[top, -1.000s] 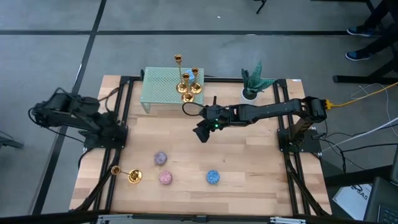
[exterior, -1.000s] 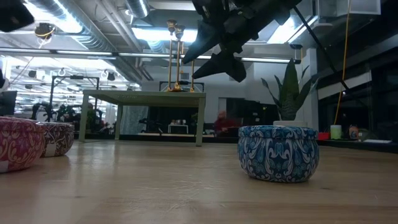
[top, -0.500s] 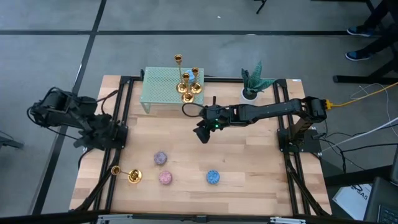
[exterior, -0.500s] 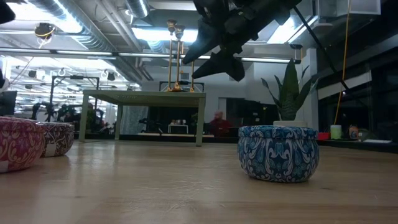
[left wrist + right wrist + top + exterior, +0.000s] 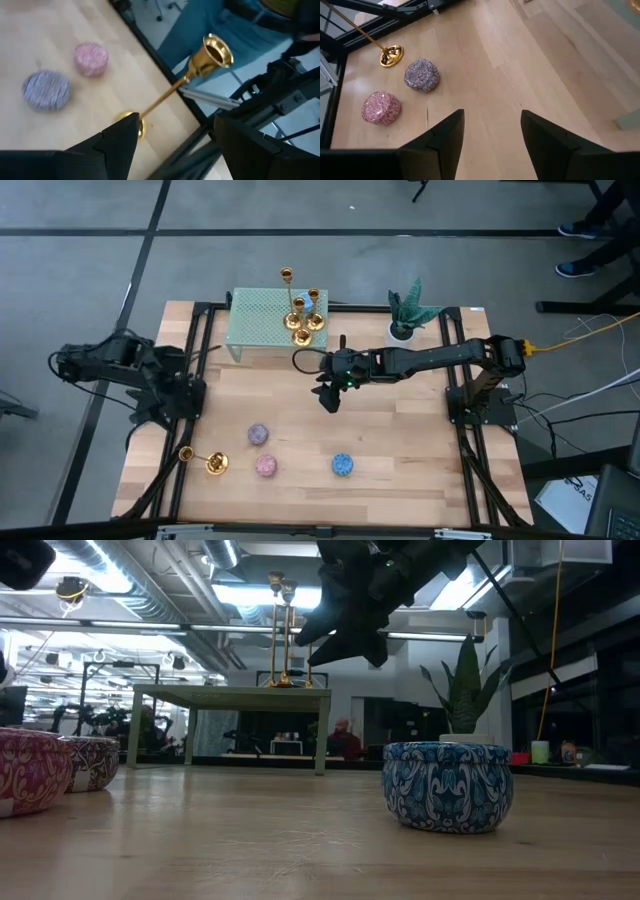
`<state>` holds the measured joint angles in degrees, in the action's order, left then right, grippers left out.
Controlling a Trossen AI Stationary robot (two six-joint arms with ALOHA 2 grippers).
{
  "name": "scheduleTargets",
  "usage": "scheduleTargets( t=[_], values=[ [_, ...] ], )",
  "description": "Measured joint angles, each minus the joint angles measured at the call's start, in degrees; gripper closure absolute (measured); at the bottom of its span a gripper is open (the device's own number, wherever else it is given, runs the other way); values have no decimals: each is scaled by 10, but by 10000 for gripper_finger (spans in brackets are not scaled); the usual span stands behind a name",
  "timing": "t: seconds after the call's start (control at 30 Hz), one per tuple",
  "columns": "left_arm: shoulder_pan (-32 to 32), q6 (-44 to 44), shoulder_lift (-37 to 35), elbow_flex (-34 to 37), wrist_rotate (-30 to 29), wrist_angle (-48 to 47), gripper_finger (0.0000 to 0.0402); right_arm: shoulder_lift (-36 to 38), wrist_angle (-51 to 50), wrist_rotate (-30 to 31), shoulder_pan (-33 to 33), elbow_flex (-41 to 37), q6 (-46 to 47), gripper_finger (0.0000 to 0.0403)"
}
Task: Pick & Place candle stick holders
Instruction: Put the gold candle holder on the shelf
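Overhead and wrist views: standing candle stick holder [image 5: 204, 460] at table [image 5: 400, 440] edge.

Even overhead light, ceiling lamps [image 5: 250, 592] glaring, left wrist view blurred.

3 candle stick holders [image 5: 303, 315] upright on green stand [image 5: 262, 322]; 4th [image 5: 205, 461] stands well below-left of stand.

Low view: my right end effector [image 5: 345, 635] is cut off by the top edge, and the pink candle [image 5: 25, 770] by the left. Standing candlestick [image 5: 177, 87]: base half hidden behind my left finger [image 5: 107, 145]. Person behind the green stand [image 5: 230, 695] too small to make out.
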<state>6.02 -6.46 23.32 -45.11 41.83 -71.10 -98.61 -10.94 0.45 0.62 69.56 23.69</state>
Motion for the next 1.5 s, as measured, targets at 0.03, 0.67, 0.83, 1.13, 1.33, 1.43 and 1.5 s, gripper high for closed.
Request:
scheduleTargets(
  t=[0.03,0.67,0.83,1.13,1.33,1.43,1.5],
  values=[
    [0,-3,5,9,3,17,146,0,0,0,0,0,-2,202],
    [92,14,81,100,41,147,146,0,-1,0,-1,0,-58,202],
    [145,62,111,100,11,225,146,0,-1,0,-1,0,-76,202],
    [206,123,149,100,-67,298,148,0,0,0,-1,0,-114,202],
    [245,128,165,100,-71,353,183,0,0,0,-1,0,-124,202],
    [263,134,175,100,-84,370,213,0,0,0,-1,0,-124,202],
    [272,138,181,100,-101,384,236,0,0,0,-1,0,-124,202]
  ],
)
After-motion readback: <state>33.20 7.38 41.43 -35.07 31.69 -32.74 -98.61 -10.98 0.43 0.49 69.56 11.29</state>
